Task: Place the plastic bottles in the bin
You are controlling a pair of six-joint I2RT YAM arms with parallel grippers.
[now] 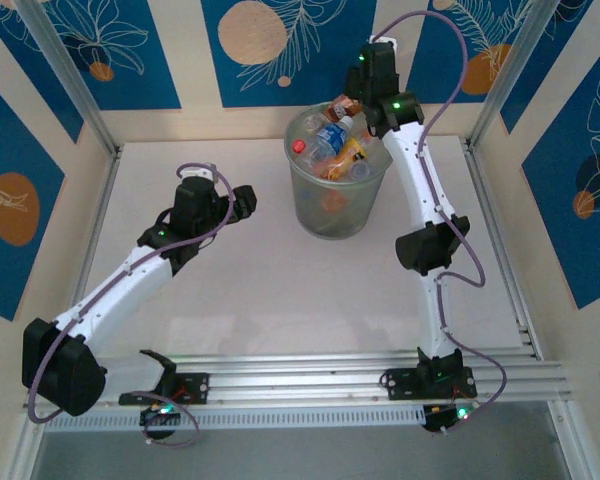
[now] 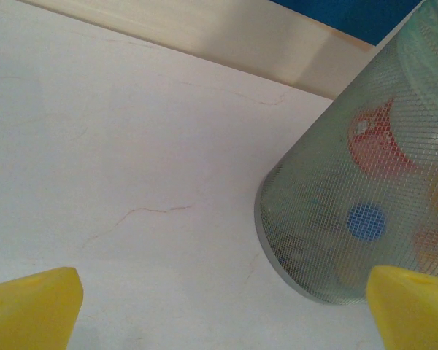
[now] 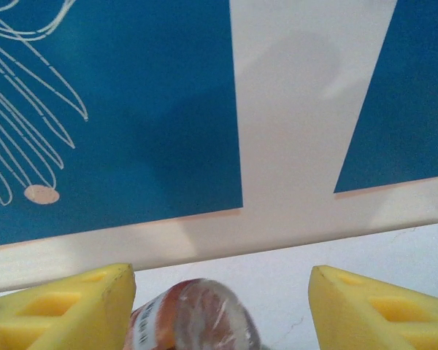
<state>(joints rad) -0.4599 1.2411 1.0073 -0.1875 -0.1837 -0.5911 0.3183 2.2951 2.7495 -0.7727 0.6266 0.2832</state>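
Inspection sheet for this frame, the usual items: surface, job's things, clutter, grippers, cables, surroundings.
Surface: white table, faint hairline cracks, no loose bottles on it in the top view.
Job's things: bin upright at the far middle, heaped with bottles up to the rim; one brown-labelled bottle sits low in the right wrist view.
Clutter: nothing seen.
Grippers: left gripper open, empty, left of the bin. Right gripper over the bin's far rim, jaws apart, the brown-labelled bottle between them with a gap on one side.
Cables: purple cable looped along each arm, no snag seen.
Surroundings: blue and cream patterned walls; aluminium rail at the near edge.
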